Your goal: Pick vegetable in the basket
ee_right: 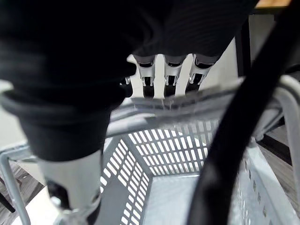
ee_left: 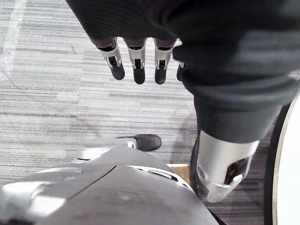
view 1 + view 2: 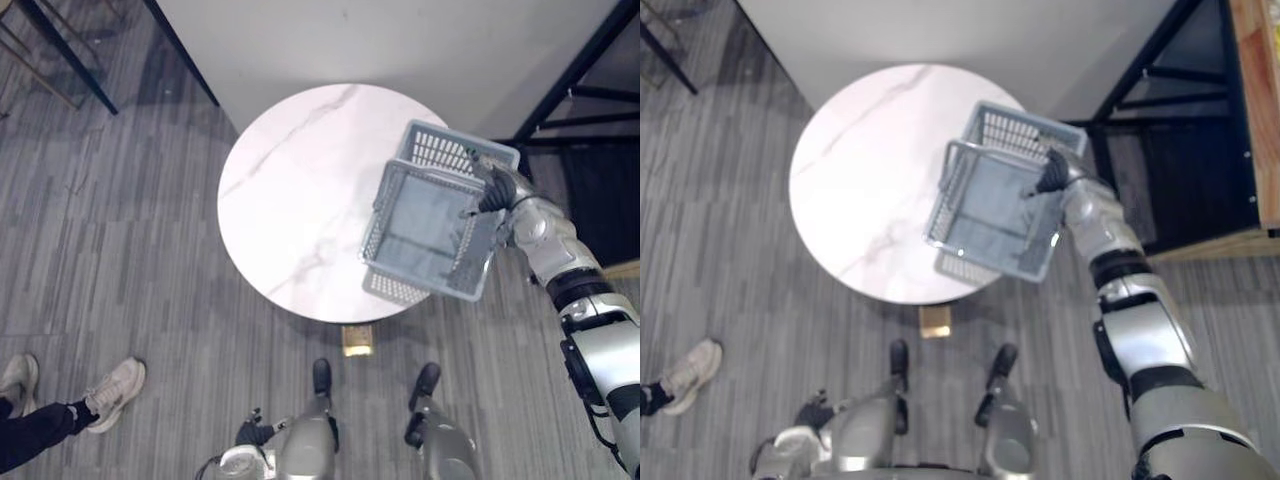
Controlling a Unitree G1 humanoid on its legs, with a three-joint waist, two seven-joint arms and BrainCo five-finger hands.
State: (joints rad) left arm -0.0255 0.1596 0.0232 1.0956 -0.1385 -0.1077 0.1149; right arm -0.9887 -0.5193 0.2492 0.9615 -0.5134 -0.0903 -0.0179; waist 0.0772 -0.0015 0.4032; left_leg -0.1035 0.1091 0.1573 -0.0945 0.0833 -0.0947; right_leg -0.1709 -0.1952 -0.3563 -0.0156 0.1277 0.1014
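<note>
The right hand (image 3: 493, 190) was at the basket (image 3: 440, 148), its fingers (image 1: 174, 70) spread open by the top edge and not yet closed on it. The basket was grey plastic, box-shaped, with slotted lattice walls and a flat, plain grey floor. It was tilted over the right-hand rim of the table (image 3: 290, 200), with its near corner out past the edge. From where I stood I could not tell whether it touched the top.

The table was round, with a smooth white top veined faintly like marble. Most of its left half lay bare. Beneath it ran a floor (image 3: 120, 260) of grey streaked planks, with wide room on the robot's left. A white wall panel (image 3: 400, 40) stood just behind the table. A dark metal frame (image 3: 575, 75) crowded close beside the right arm.

The left hand (image 2: 136, 56) hung low by the leg, fingers loose and straight, holding nothing. A person's pale shoe (image 3: 115, 392) rested on the floor, well apart from the table.
</note>
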